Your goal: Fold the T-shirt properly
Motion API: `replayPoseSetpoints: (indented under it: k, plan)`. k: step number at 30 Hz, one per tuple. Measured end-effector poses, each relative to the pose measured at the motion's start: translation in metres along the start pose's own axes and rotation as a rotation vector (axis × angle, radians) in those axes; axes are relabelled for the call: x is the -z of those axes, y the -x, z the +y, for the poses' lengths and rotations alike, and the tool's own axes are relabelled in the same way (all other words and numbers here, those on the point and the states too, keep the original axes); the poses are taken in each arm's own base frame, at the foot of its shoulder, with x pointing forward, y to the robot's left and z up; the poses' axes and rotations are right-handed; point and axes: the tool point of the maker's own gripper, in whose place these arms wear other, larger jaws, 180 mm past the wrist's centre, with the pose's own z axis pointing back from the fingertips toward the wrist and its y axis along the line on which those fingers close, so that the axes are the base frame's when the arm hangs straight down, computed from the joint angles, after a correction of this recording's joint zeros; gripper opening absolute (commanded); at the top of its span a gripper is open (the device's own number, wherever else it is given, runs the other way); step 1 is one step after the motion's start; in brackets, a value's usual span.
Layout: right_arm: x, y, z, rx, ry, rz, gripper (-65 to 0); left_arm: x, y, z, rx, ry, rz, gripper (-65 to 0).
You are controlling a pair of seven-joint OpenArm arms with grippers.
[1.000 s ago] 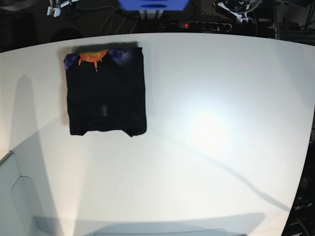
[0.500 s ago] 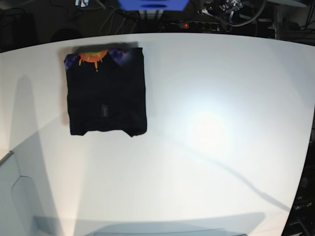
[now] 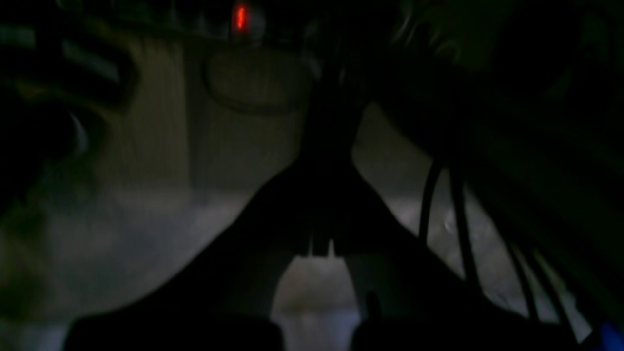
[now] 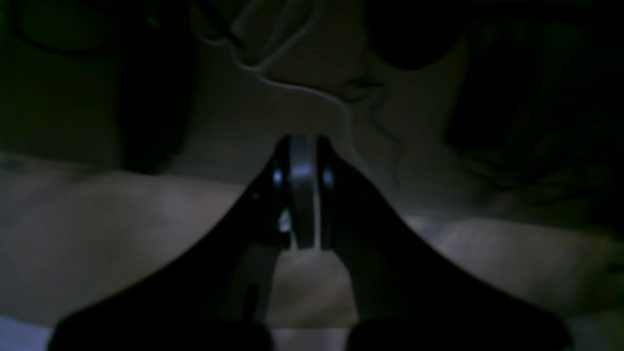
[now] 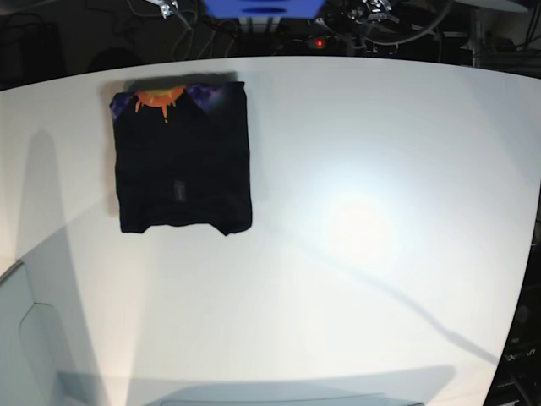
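Observation:
The black T-shirt lies folded into a flat rectangle at the back left of the white table, with its orange and purple print at the far edge. Both arms are drawn back beyond the table's far edge, well away from the cloth. In the base view only a bit of my right gripper and my left gripper shows at the top. The wrist views are dark: my left gripper and my right gripper each have their fingers together, with nothing between them.
Behind the table run cables and a power strip with a red light, next to a blue object. A pale grey panel stands at the front left corner. The wrist views show dim floor and cables.
Both grippers have slid along the far edge toward the middle, the right one rightward and the left one leftward. The T-shirt has not moved.

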Motion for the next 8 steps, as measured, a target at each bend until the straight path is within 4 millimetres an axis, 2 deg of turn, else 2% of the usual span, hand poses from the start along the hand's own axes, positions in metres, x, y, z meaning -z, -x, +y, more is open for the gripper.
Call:
replayPoseSetpoints:
  k: [3,8]
  plan:
    - [0.0012,-0.0057,-0.0066,-0.034,0.039,-0.014,-65.0,0.0004,-0.0022,-0.0025,0.040,0.009,-0.007,-65.0]
    - [0.0013,-0.0060,-0.0052,-0.024,0.039,-0.011,-65.0,0.0007,0.0046,-0.0078,0.107,0.028,0.019,-65.0]
